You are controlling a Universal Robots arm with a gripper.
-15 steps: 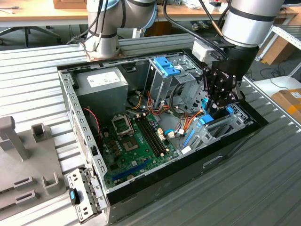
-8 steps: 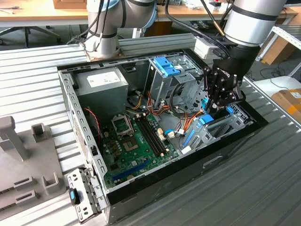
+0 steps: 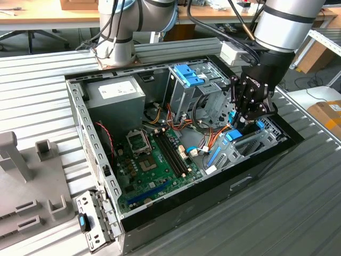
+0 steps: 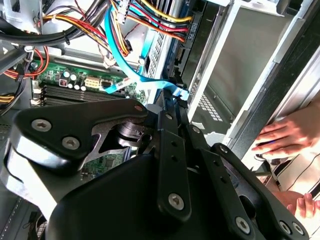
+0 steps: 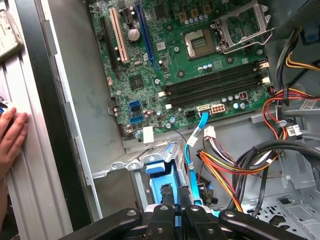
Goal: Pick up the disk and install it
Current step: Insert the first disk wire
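- Gripper [image 3: 246,120] is down inside the open computer case [image 3: 224,184], at the drive bay near the exterior view's right.
- Jaws close together, at the blue-railed disk [image 5: 165,181], which stands on edge in the bay in the first wrist view.
- Motherboard [image 5: 190,55] lies beside the bay.
- A person's hand [image 5: 11,135] rests outside the case wall.

Motherboard [image 5: 200,65] green, with black memory slots. Gripper [image 3: 246,118] black. Cage latch [image 3: 187,74] blue. Data cable [image 4: 132,75] light blue. Power wires [image 5: 220,170] red, yellow, orange, black. Power-supply box [image 3: 120,98] grey, white sticker. Table [image 3: 298,213] grey, ribbed.
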